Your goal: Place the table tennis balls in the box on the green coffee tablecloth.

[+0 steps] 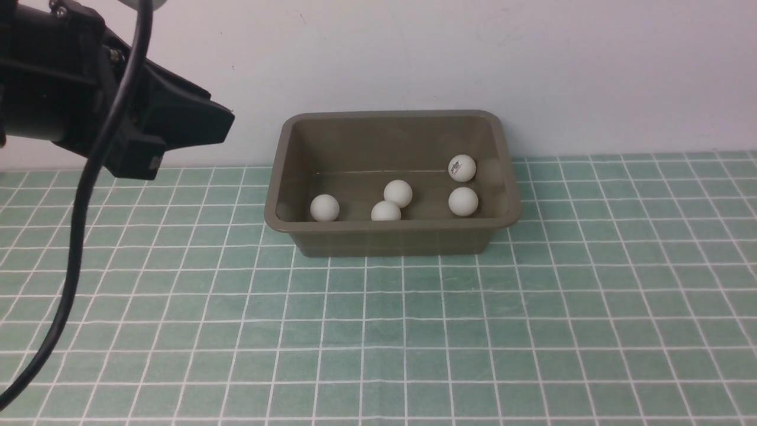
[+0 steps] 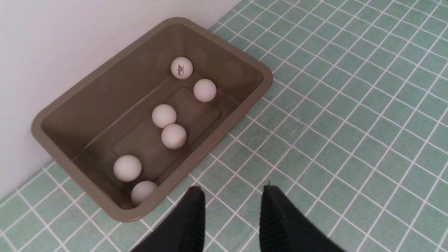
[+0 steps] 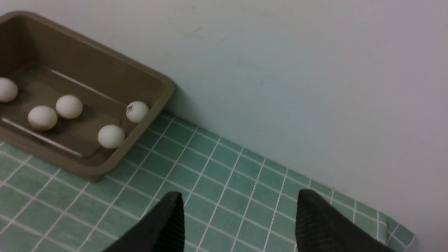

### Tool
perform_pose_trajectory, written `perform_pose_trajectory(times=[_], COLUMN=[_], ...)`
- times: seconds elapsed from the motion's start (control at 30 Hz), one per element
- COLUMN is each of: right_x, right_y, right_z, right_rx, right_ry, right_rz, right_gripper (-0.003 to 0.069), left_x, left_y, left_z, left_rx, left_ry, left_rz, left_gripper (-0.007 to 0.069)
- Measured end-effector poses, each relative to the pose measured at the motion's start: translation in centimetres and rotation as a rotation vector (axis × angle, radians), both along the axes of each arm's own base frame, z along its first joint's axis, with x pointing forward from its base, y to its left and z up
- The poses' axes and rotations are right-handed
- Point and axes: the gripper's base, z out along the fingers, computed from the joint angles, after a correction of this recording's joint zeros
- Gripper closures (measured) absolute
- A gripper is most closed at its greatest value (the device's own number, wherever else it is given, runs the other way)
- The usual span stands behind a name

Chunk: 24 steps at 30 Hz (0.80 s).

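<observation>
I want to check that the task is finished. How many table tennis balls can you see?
6, all inside the box: left ball; rear middle ball; front middle ball; logo ball and plain ball at the right. The sixth is hidden behind the box's front wall in the front view.

The table tennis balls (image 1: pixel 398 193) lie in the box (image 1: pixel 390 240), which stands on the green coffee tablecloth (image 1: pixel 414 331) before the wall (image 1: pixel 532 71).

A robot test bench in a lab-like room. The table is covered by a pale green checked tablecloth (image 1: pixel 532 331) that runs up to a bare white wall (image 1: pixel 591 71) on the far side. A black robot arm (image 1: pixel 118 100) and its trailing cable (image 1: pixel 74 236) are at the left.
</observation>
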Motion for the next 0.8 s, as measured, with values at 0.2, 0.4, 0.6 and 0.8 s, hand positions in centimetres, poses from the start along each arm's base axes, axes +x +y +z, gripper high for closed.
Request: perform_pose_trajectory(times=[0.2, 0.4, 0.6, 0.8], right_x=[-3.9, -6.8, -8.2, -8.6], right_y=[0.6, 1.1, 1.3, 1.5], right_z=[-4.9, -8.2, -10.5, -12.7], right_rx=[0.029, 0.095, 0.165, 0.215], right_ry=[0.007, -0.033, -0.079, -0.053], right_rz=[0.039, 0.047, 0.038, 0.038], right_gripper=[0.0261, 0.0261, 0.0266, 0.027], left_x=[0.0, 0.0, 0.0, 0.0], left_y=[0.0, 0.0, -0.1, -0.1], left_z=[0.0, 0.0, 0.1, 0.1], left_rx=[0.0, -0.001, -0.01, -0.021], left_ry=[0.0, 0.0, 0.001, -0.002], left_rz=[0.0, 0.0, -0.002, -0.009], left_gripper=[0.0419, 0.0419, 0.0419, 0.0419])
